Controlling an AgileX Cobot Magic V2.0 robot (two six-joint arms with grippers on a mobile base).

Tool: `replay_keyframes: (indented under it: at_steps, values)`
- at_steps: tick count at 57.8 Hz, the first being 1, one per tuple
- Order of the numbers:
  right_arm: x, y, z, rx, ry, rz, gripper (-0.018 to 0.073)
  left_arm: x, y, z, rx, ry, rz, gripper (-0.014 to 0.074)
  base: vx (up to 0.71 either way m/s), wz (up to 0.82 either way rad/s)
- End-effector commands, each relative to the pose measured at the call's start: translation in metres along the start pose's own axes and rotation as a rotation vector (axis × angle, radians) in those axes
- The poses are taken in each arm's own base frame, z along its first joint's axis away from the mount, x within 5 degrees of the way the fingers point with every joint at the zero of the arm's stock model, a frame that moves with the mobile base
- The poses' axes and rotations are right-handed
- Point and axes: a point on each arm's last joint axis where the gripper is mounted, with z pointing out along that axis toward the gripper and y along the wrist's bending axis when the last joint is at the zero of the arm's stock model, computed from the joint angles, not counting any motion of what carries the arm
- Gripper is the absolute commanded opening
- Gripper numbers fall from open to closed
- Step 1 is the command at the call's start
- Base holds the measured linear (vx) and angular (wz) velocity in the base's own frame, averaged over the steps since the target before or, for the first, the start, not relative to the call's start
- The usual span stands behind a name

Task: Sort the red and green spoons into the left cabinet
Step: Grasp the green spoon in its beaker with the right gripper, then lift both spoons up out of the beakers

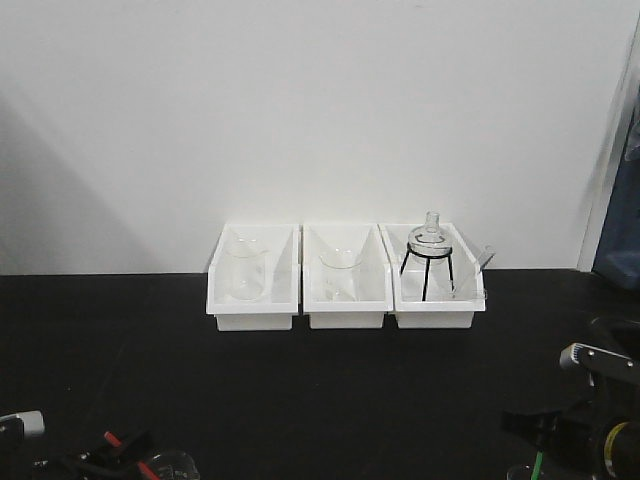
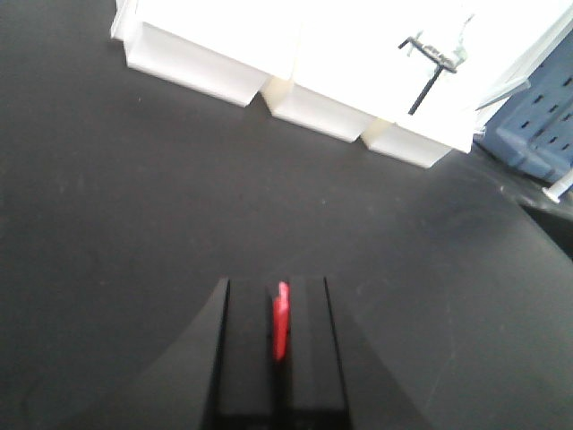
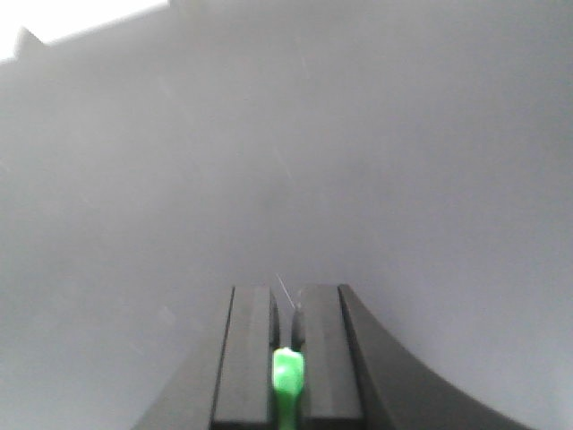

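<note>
Nearest, the left gripper (image 2: pixel 273 288) is clamped tight on the red spoon (image 2: pixel 280 321), which is pinched between its black fingers. The right gripper (image 3: pixel 286 294) squeezes the green spoon (image 3: pixel 287 370) likewise. Both hang over the black table (image 1: pixel 320 390). Farther back, three white bins (image 1: pixel 347 320) line the wall, holding glass beakers (image 1: pixel 243 270) and a flask (image 1: pixel 431 240).

The red spoon (image 2: pixel 280 320) shows bright red in the black left gripper (image 2: pixel 279 288), and the green spoon (image 3: pixel 287 372) vivid green in the black right gripper (image 3: pixel 285 300). The tabletop (image 1: pixel 300 400) is plain matte black. The three bins (image 1: pixel 345 320) and the wall (image 1: pixel 300 100) are white. A blurred unit (image 2: pixel 537 134) looks blue, perhaps perforated.
</note>
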Motion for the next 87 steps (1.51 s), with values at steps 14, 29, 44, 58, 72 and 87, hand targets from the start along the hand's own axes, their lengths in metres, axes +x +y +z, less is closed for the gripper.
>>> replay_keyframes:
  at_steps: [14, 29, 44, 58, 72, 87]
  values:
    - [-0.045, 0.021, -0.047, -0.031, -0.196, -0.051, -0.0009, -0.038, -0.025, -0.010, 0.104, -0.195, 0.033, -0.0006, 0.00, 0.00]
    - [-0.062, 0.034, -0.079, -0.052, -0.302, -0.080, -0.0009, -0.060, -0.043, -0.026, 0.133, -0.265, 0.077, -0.0006, 0.00, 0.00]
    - [-0.081, 0.053, -0.131, -0.095, -0.466, -0.125, -0.0009, -0.093, -0.075, -0.059, 0.223, -0.425, 0.146, -0.0006, 0.00, 0.00]
    - [-0.091, 0.071, -0.187, -0.135, -0.628, -0.173, -0.0009, -0.122, -0.111, -0.108, 0.316, -0.607, 0.232, -0.0006, 0.00, 0.00]
    - [-0.089, 0.085, -0.210, -0.179, -0.684, -0.349, -0.0009, -0.139, -0.132, -0.150, 0.213, -0.666, 0.377, -0.0006, 0.00, 0.00]
    - [-0.085, 0.095, -0.212, -0.266, -0.688, -0.468, -0.0009, -0.156, -0.148, -0.191, 0.087, -0.679, 0.400, -0.0006, 0.00, 0.00]
